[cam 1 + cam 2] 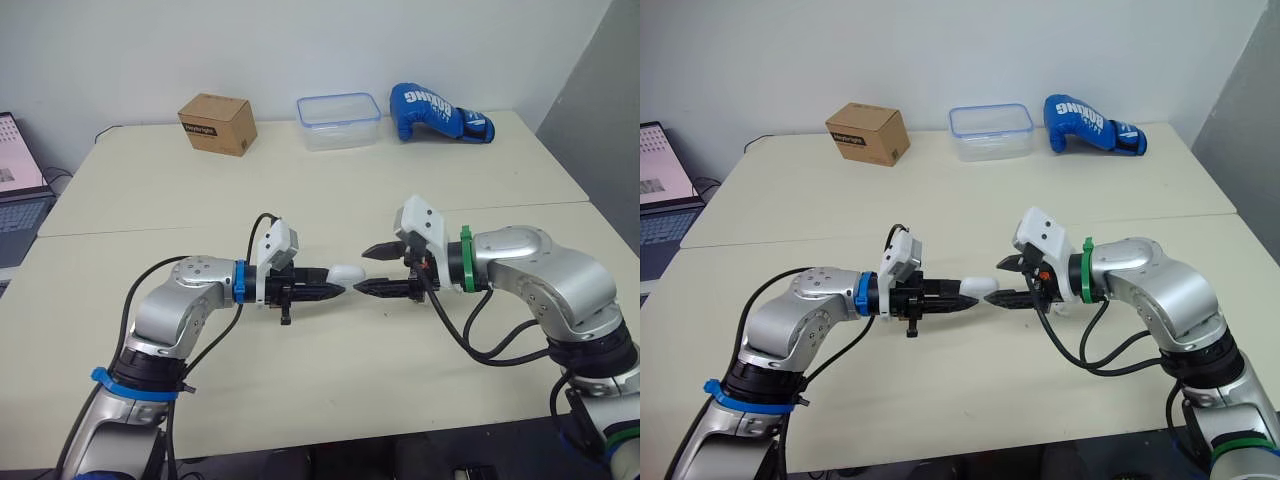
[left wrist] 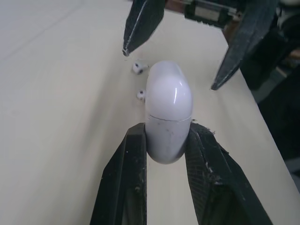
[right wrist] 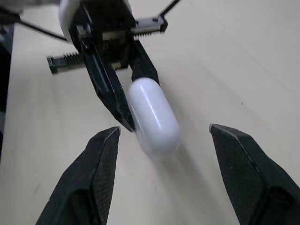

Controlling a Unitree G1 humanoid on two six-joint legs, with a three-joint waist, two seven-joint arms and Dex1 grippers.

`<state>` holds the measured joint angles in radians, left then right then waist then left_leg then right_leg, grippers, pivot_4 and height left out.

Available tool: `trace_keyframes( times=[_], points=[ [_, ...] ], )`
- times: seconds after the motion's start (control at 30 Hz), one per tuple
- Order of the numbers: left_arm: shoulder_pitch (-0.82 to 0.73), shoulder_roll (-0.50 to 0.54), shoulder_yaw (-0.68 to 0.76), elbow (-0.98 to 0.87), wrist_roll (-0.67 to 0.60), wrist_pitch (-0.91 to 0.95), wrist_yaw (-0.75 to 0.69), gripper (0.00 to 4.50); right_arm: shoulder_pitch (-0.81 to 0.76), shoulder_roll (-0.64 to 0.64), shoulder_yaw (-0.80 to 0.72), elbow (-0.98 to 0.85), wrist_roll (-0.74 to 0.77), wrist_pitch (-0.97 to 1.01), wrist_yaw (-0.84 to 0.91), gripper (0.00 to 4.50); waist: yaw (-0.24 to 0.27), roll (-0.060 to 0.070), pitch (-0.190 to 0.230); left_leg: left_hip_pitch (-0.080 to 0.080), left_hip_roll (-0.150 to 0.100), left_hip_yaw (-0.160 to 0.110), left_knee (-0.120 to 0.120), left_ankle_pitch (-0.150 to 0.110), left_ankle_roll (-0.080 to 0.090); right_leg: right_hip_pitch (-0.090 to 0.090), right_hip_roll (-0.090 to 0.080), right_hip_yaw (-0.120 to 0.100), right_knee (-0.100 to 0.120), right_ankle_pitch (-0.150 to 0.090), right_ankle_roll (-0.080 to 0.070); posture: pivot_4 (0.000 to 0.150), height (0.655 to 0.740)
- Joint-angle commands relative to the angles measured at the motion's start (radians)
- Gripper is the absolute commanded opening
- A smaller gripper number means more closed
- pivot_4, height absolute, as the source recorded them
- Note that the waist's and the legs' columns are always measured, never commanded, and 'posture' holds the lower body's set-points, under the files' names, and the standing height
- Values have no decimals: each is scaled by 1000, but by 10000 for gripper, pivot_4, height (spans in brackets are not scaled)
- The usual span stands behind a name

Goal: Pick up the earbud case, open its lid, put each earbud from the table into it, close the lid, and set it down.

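A white earbud case (image 2: 168, 108), lid closed, is held a little above the beige table (image 1: 300, 370) by my left gripper (image 1: 335, 282), which is shut on its lower half. The case (image 1: 347, 273) points toward my right gripper (image 1: 362, 270), which is open and faces it head-on, its fingertips (image 3: 115, 133) spread on either side of the case's rounded end without touching it. Two small white earbuds (image 2: 137, 67) (image 2: 140, 95) lie on the table just beyond the case, below the right gripper's fingers.
Along the table's far edge stand a cardboard box (image 1: 217, 123), a clear plastic container with a blue rim (image 1: 338, 120) and a blue boxing glove (image 1: 438, 113). A laptop (image 1: 15, 190) sits off the table's left side.
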<state>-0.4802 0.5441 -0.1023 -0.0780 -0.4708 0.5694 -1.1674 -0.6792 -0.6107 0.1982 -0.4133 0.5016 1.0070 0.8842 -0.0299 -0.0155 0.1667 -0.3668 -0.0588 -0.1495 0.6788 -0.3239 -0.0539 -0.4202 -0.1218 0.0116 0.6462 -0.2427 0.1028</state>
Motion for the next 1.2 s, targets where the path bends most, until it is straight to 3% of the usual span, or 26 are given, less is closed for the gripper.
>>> trace_keyframes(
  times=[0.03,1.2],
  points=[
    [8,-28,39,6,-31,-71,-5,7607,16,17,-47,-40,35,-25,-20,31702,0,0,0,0,0,0,0,0,0,0,0,0,0,0,0,1500,7307],
    [47,6,36,-43,-97,-55,-57,7607,-30,34,-11,45,32,-26,-65,31702,-1,0,0,0,0,0,0,0,0,0,0,0,0,0,0,1500,7307]
  ],
)
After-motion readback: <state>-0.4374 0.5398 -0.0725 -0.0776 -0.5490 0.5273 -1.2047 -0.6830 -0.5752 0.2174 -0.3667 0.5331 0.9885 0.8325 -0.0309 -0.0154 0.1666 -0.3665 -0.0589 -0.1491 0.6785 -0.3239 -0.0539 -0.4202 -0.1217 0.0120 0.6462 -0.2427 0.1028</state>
